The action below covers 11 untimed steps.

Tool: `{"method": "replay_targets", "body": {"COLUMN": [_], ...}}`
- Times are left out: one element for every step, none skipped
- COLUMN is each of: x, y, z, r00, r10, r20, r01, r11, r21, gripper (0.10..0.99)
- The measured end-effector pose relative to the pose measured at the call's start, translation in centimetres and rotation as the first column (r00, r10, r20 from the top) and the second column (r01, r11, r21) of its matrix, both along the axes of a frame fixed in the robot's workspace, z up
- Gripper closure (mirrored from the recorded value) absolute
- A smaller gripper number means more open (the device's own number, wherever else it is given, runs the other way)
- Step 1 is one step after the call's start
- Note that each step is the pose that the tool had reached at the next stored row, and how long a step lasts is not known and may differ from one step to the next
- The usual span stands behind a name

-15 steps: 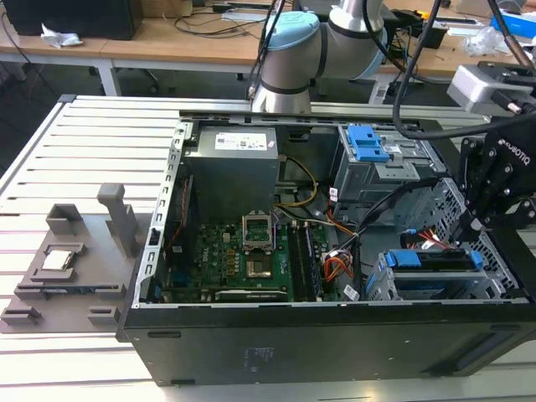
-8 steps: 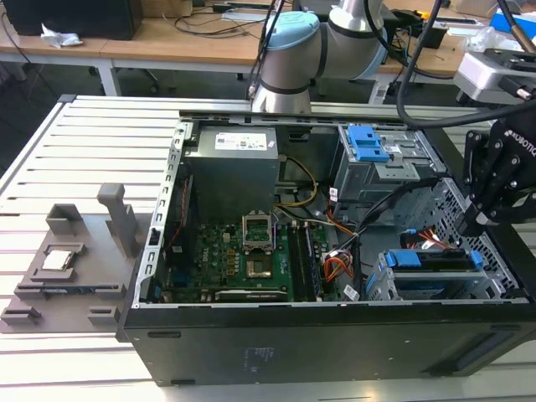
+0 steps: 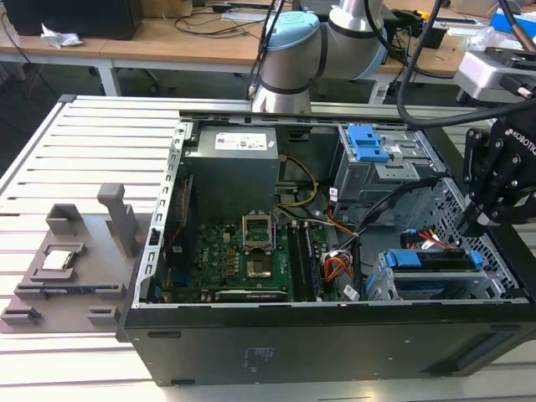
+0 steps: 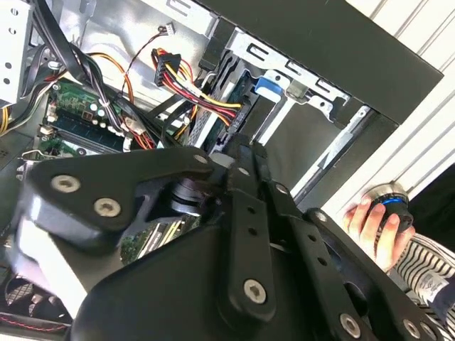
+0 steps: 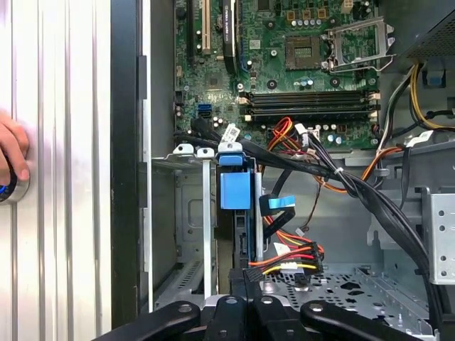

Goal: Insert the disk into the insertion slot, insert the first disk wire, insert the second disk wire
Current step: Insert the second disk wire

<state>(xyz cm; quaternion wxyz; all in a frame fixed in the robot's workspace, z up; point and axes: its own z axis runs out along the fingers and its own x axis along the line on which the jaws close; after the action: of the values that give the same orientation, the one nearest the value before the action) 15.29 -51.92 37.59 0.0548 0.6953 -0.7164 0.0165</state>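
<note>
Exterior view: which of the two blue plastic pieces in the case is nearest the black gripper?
The blue-framed disk in the insertion slot, close under the gripper. The ridged blue latch sits farther off, atop the taller bay unit.

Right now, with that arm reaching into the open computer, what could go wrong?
1. The red, yellow and black wire bundle lies right by the end effector; it could snag or get pinched.
2. Black cables drape across the case near the disk; a sideways move might drag them.
3. A person's hand rests beside the case, close to the working space, and might be struck.
</note>
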Motion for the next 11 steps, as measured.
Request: {"method": "replay_targets", "body": {"x": [0.00, 0.00, -0.01, -0.13, -0.29, -0.79, -1.02, -1.15, -1.24, -1.34, -1.44], "y": [0.00, 0.00, 0.01, 0.09, 0.19, 0.68, 1.16, 1.49, 1.69, 1.86, 1.93], "z": [0.01, 0.02, 0.00, -0.12, -0.26, -0.48, -0.54, -0.59, -0.61, -0.64, -0.67], "r00": [1.0000, 1.0000, 1.0000, 1.0000, 1.0000, 0.9999, 0.9998, 0.9998, 0.9997, 0.9997, 0.9996], "r10": [0.000, 0.000, 0.000, 0.002, 0.005, 0.014, 0.018, 0.021, 0.023, 0.025, 0.027], "r20": [0.0000, 0.0000, 0.0000, 0.0000, 0.0000, 0.0000, 0.0000, 0.0000, 0.0000, 0.0000, 0.0000], "r01": [0.000, 0.000, 0.000, -0.002, -0.005, -0.014, -0.018, -0.021, -0.023, -0.025, -0.027], "r11": [1.0000, 1.0000, 1.0000, 1.0000, 1.0000, 0.9999, 0.9998, 0.9998, 0.9997, 0.9997, 0.9996], "r21": [0.000, 0.000, 0.000, 0.000, 0.000, 0.000, 0.000, 0.000, 0.000, 0.000, 0.000], "gripper": [0.851, 0.851, 0.784, 0.784, 0.784, 0.784, 0.784, 0.784, 0.784, 0.784, 0.784]}}
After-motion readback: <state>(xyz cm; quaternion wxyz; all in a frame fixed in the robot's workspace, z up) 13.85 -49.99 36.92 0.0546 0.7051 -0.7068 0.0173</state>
